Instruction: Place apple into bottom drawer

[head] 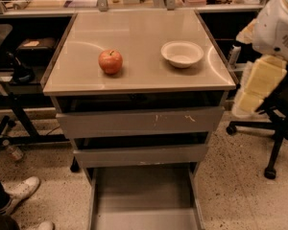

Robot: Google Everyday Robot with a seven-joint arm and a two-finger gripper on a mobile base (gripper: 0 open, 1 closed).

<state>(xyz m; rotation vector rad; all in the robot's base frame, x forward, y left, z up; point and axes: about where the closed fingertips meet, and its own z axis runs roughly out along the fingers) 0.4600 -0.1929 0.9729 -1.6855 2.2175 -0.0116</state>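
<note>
The red apple (110, 61) with yellowish patches and a short stem sits on the beige cabinet top (134, 37), left of centre. The bottom drawer (144, 195) is pulled out at the bottom of the view, showing a bare flat grey floor. My gripper (257, 87), a cream-yellow part under the white arm (278, 23), hangs at the right edge, beside the cabinet and right of the bowl, far from the apple and holding nothing that shows.
A shallow white bowl (182, 54) sits on the top, right of the apple. The two upper drawers (139, 123) are slightly open. An office chair base (273, 133) stands at right, a person's white shoe (21, 188) at lower left, and shelving behind.
</note>
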